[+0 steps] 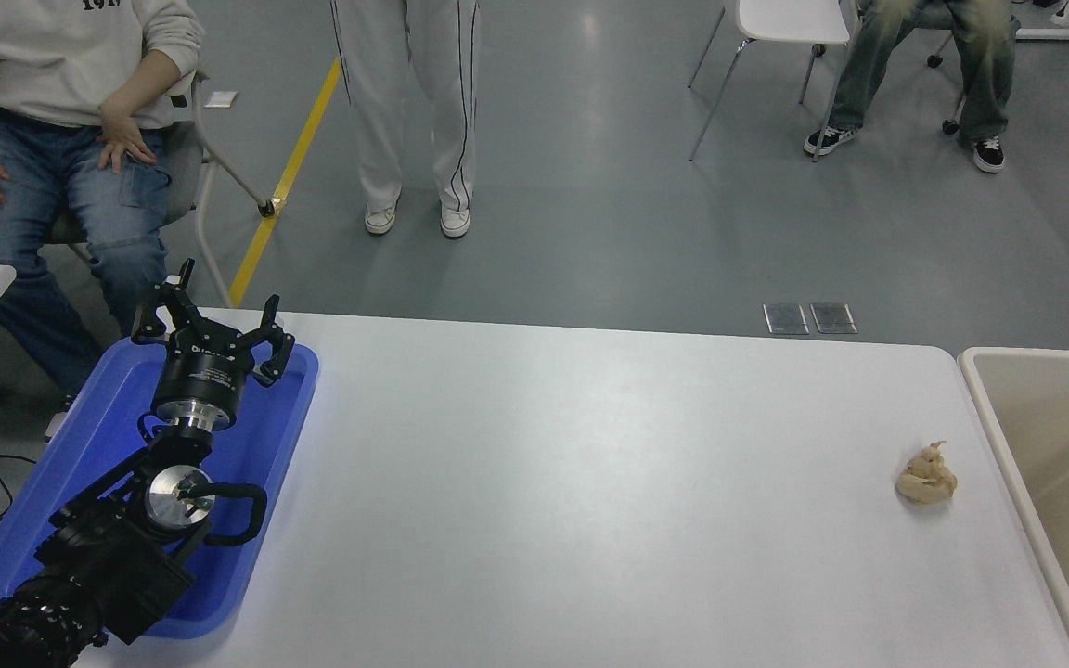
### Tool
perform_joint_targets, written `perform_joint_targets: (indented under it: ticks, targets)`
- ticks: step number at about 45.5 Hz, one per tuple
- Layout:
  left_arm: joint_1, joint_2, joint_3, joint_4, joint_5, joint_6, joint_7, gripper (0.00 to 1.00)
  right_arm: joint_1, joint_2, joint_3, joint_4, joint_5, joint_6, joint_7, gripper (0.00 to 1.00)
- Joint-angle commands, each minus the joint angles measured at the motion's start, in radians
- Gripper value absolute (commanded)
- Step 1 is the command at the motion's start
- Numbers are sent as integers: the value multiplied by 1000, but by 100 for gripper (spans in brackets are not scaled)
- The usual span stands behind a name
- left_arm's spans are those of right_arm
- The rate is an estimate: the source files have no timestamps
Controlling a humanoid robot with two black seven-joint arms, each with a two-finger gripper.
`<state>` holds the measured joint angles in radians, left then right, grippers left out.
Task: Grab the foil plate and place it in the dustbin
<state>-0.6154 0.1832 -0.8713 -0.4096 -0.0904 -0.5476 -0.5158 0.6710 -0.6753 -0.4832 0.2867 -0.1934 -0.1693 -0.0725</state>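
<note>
The foil plate is out of view. The dustbin (pixel 1068 436), a beige bin with a thick pale rim, stands against the table's right end; what shows of its inside is bare. My left gripper (pixel 216 312) is parked at the lower left above the blue tray, open and holding nothing. The right arm does not show.
A shallow blue tray (pixel 80 455) lies at the table's left end under the left arm. A small beige lumpy wad (pixel 926 476) lies on the white table (pixel 590 482) near the bin. People sit and stand beyond the far edge, with chairs.
</note>
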Motion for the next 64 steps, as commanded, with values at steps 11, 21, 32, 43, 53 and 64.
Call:
perform_joint_targets:
  ticks: [11,21,32,43,53,64]
  targets:
    - [-1,-1,0,-1,0,0,0,100,222,-308,-9,587,-213,10,-1,100]
    - [-1,-1,0,-2,0,-2,2,100,410,-388,-201,839,-221,25,0,100]
    - [-1,-1,0,-2,0,-2,2,100,775,-386,-583,1028,-219,168,-1,100]
    - [-1,-1,0,-2,0,-2,3,100,1071,-354,-759,1034,-219,592,-1,100]
    - [-1,-1,0,-2,0,-2,3,100,1303,-172,-906,1034,-205,938,-1,100]
    - [-1,-1,0,-2,0,-2,3,100,1507,-35,-939,1118,-201,955,-1,100]
